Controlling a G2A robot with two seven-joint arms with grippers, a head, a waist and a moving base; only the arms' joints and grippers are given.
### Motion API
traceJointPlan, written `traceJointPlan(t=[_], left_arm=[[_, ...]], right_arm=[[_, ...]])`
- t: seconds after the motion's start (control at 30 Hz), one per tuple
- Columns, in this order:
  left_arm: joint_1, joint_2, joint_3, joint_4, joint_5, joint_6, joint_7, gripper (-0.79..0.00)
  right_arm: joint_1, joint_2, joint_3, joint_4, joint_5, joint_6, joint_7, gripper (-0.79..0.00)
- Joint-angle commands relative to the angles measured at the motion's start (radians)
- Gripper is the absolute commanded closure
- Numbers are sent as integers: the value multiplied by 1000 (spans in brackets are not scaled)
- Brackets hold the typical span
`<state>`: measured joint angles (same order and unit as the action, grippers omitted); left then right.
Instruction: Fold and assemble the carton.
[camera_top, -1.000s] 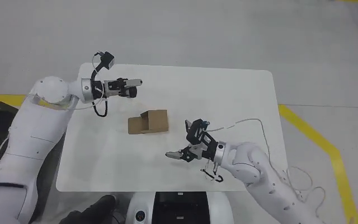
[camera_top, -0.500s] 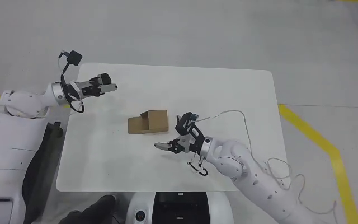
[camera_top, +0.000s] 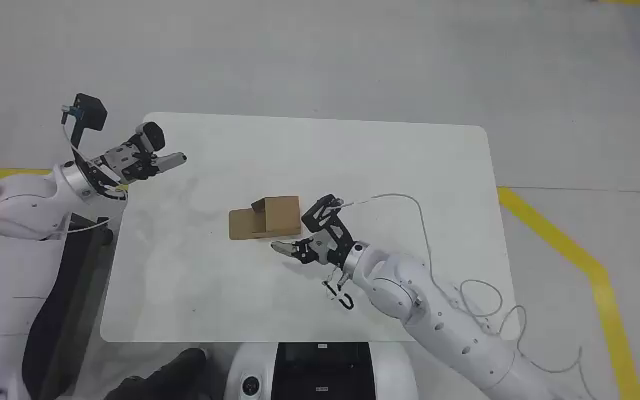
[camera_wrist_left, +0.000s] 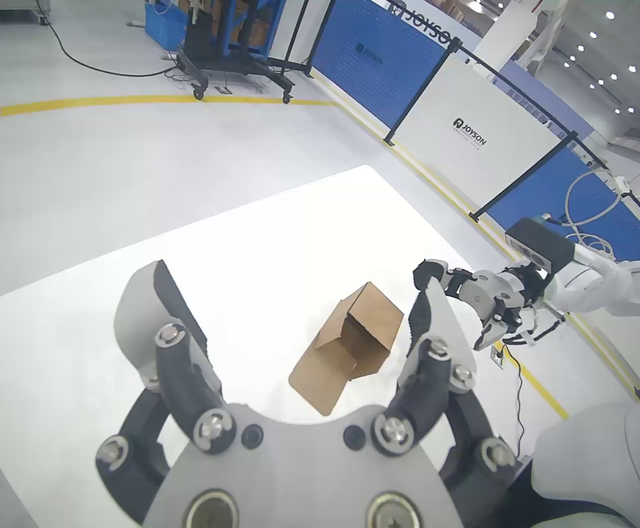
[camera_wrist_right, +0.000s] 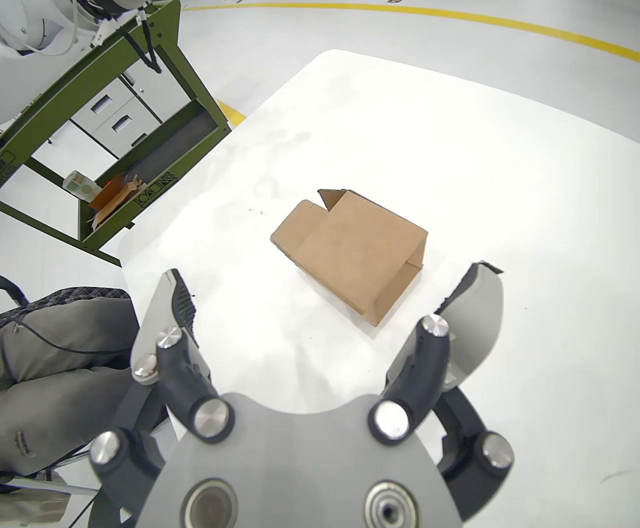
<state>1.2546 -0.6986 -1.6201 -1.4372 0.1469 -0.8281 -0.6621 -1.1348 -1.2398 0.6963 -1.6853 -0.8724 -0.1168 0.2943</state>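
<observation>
Near the middle of the white rounded-corner table (camera_top: 420, 170) — brown cardboard carton (camera_top: 266, 218), partly erected into a square tube, lying on its side with both ends open and one flat flap spread on the tabletop toward the left arm's side. Just beside the carton's near right corner: right gripper (camera_top: 287, 247), fingers spread wide and empty, with the tube's nearer open end ahead of its pads in the right wrist view. Over the table's far left corner, well apart from the carton: left gripper (camera_top: 170, 158), likewise spread and empty — flap and open mouth of the tube facing it. Beyond the table's right edge: yellow floor stripe (camera_top: 560, 245).
</observation>
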Motion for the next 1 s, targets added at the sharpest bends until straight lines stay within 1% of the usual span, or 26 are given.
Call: traceJointPlan(t=[0.0,0.07,0.13,0.17,0.33,0.5,0.7,0.97], left_arm=[[0,0,0,0,0,0,0,-785],[0,0,0,0,0,0,0,-785],[0,0,0,0,0,0,0,-785],[0,0,0,0,0,0,0,-785],[0,0,0,0,0,0,0,-785],[0,0,0,0,0,0,0,-785],[0,0,0,0,0,0,0,-785],[0,0,0,0,0,0,0,-785]], right_arm=[[0,0,0,0,0,0,0,-785],[0,0,0,0,0,0,0,-785],[6,1,-1,-5,-57,30,39,-785],[5,-1,-1,-20,-57,40,44,-785],[11,-26,-52,-18,-62,69,39,-785],[-5,-56,-104,18,44,39,-5,-785],[-4,-79,-117,114,122,-9,-47,-785],[53,-108,-95,258,191,-55,-83,-785]])
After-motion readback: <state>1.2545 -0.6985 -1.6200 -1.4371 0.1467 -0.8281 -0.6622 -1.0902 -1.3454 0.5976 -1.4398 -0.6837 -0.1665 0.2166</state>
